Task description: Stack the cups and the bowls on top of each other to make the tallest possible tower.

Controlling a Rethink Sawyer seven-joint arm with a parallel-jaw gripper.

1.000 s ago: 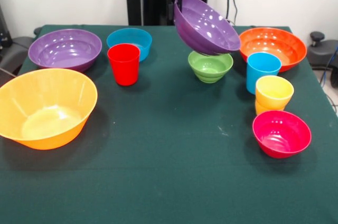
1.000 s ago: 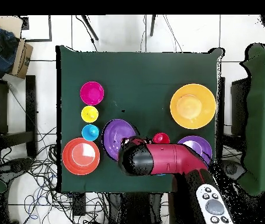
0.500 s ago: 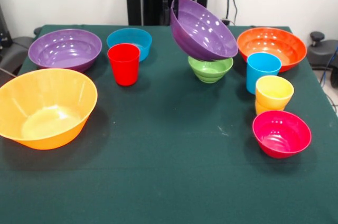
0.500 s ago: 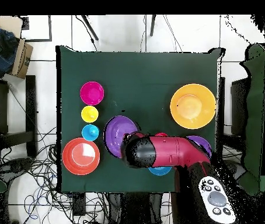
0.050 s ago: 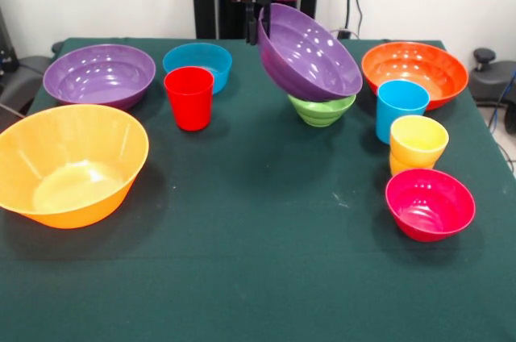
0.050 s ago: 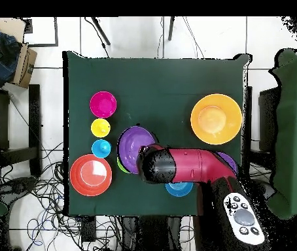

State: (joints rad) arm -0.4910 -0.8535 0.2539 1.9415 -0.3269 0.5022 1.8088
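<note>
My gripper (image 5: 258,26) is shut on the rim of a big purple bowl (image 5: 310,52), which hangs steeply tilted over the small green bowl (image 5: 322,110) and hides the green rim's far side; whether they touch I cannot tell. In the overhead view the arm (image 6: 184,165) covers the gripper, and the held purple bowl (image 6: 133,146) shows beside it. On the table stand a second purple bowl (image 5: 98,74), a blue bowl (image 5: 197,62), a red cup (image 5: 189,98), a yellow-orange bowl (image 5: 68,164), an orange bowl (image 5: 415,72), a light blue cup (image 5: 401,108), a yellow cup (image 5: 418,144) and a magenta bowl (image 5: 429,203).
The dark green tablecloth (image 5: 258,261) stretches bare toward the near edge. In the overhead view chairs and cables surround the table, and a cardboard box (image 6: 24,64) sits at the upper left.
The arm has carried the tilted purple bowl slightly left and down in the front view, so it now overlaps the green bowl's rim. Nothing else moved.
</note>
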